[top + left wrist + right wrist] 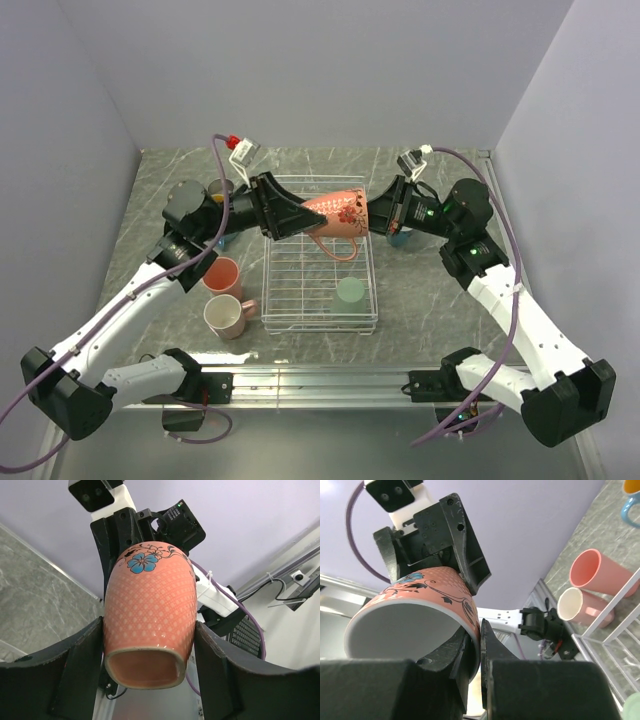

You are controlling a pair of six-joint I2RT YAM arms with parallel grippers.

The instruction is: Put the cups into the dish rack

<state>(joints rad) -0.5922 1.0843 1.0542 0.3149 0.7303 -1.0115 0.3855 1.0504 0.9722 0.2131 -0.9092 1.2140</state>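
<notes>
A salmon pink cup (338, 212) with a floral print hangs on its side above the white wire dish rack (270, 292), held between both arms. My right gripper (372, 218) is shut on its rim (420, 587), one finger inside the cup and one outside. My left gripper (310, 215) spans its base end (150, 615), with a finger pressed against each side. A mint green cup (351, 291) stands in the rack's near right corner.
Left of the rack, a pink cup (222, 274) and a cream cup (224, 316) rest on the marble table. A teal cup (400, 238) sits right of the rack, partly hidden by my right gripper. Grey walls enclose the table on three sides.
</notes>
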